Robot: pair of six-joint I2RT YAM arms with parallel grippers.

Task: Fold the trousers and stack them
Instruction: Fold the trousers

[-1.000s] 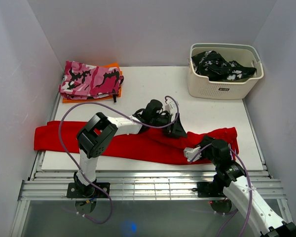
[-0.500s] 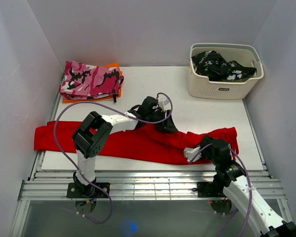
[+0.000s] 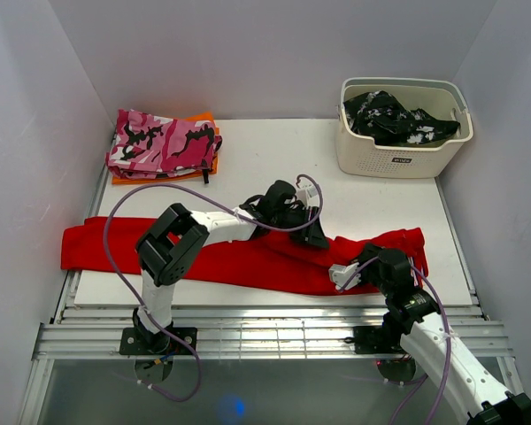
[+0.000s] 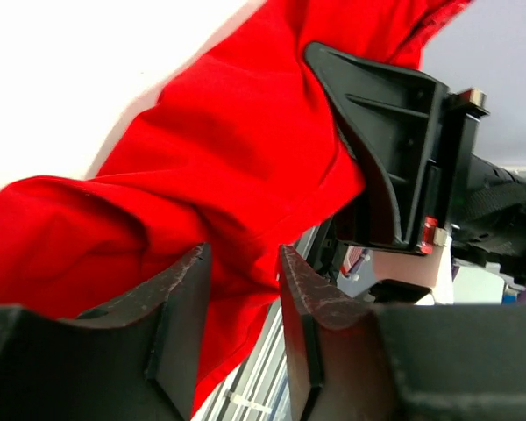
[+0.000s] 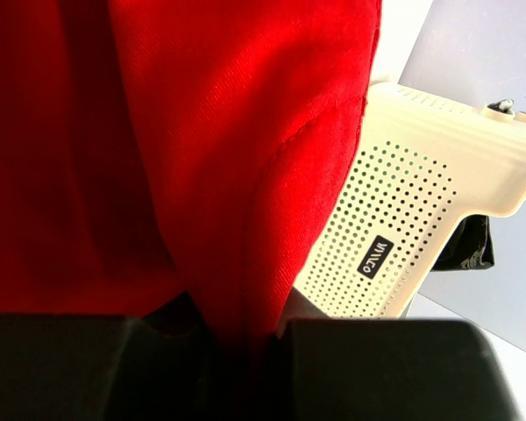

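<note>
The red trousers (image 3: 248,261) lie stretched in a long band across the front of the table, from the left edge to the right. My left gripper (image 3: 306,232) sits low over their upper edge near the middle. In the left wrist view its jaws (image 4: 243,263) stand a little apart, with red cloth (image 4: 202,149) showing in the gap. My right gripper (image 3: 370,263) is shut on a pinched fold of the trousers near their right end. In the right wrist view (image 5: 237,324) the cloth (image 5: 202,132) rises from between its jaws.
A cream perforated basket (image 3: 398,161) holding a black-and-white garment (image 3: 394,117) stands at the back right; it also shows in the right wrist view (image 5: 421,202). A folded pink camouflage garment (image 3: 164,142) lies on an orange one at the back left. White walls enclose the table.
My left gripper slid left along the trousers' upper edge, then came back right to near its earlier spot. The right gripper has kept its hold and place.
</note>
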